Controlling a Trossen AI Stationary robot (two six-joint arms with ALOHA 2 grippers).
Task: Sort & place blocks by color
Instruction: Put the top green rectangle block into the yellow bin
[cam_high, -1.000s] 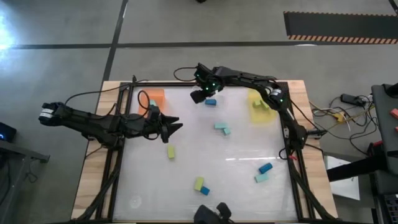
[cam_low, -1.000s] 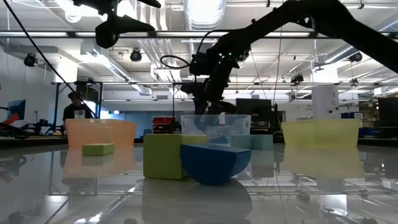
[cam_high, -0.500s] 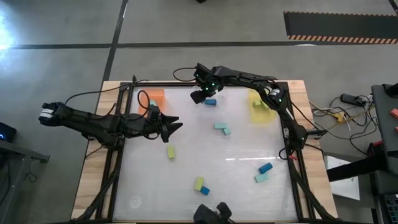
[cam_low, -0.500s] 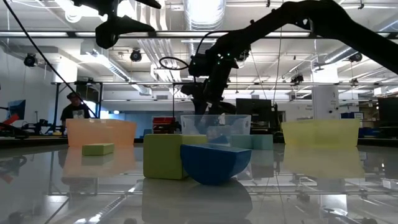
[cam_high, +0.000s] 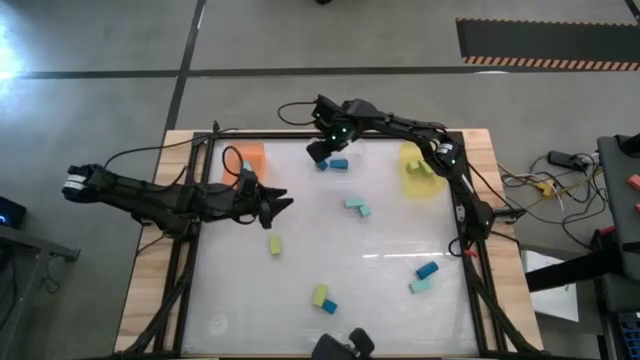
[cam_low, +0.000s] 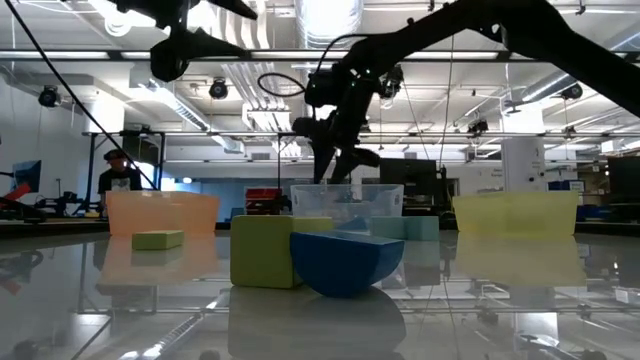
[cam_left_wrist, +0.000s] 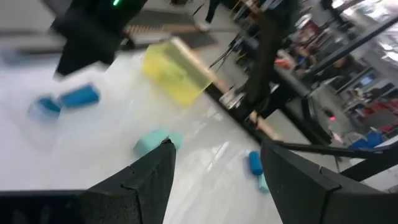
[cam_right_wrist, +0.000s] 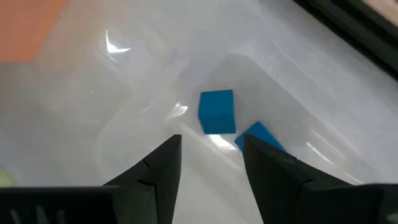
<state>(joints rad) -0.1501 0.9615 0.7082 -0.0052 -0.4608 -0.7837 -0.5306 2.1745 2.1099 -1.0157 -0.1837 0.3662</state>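
Observation:
My right gripper (cam_high: 318, 152) hangs open above the clear tray (cam_low: 310, 200) near the table's far edge, its fingers pointing down (cam_low: 337, 165). Two darker blue blocks (cam_right_wrist: 216, 112) (cam_right_wrist: 261, 134) lie on the tray's floor below it. My left gripper (cam_high: 288, 200) is open and hovers over the table's left half, touching nothing. On the table lie a yellow-green block (cam_high: 275, 243), two teal blocks touching each other, a blue one (cam_high: 427, 269) beside a teal one (cam_high: 420, 285), and a yellow-green one (cam_high: 319, 295) against a blue one (cam_high: 329, 307).
The orange tray (cam_high: 248, 158) sits at the far left and the yellow tray (cam_high: 418, 172) at the far right. Black frame rails run along the table's edges. A person (cam_low: 120, 178) stands in the room far behind.
My right gripper has risen out of the clear tray and shifted slightly toward the far edge, so its fingers now show spread above the tray's rim. The blocks have not moved.

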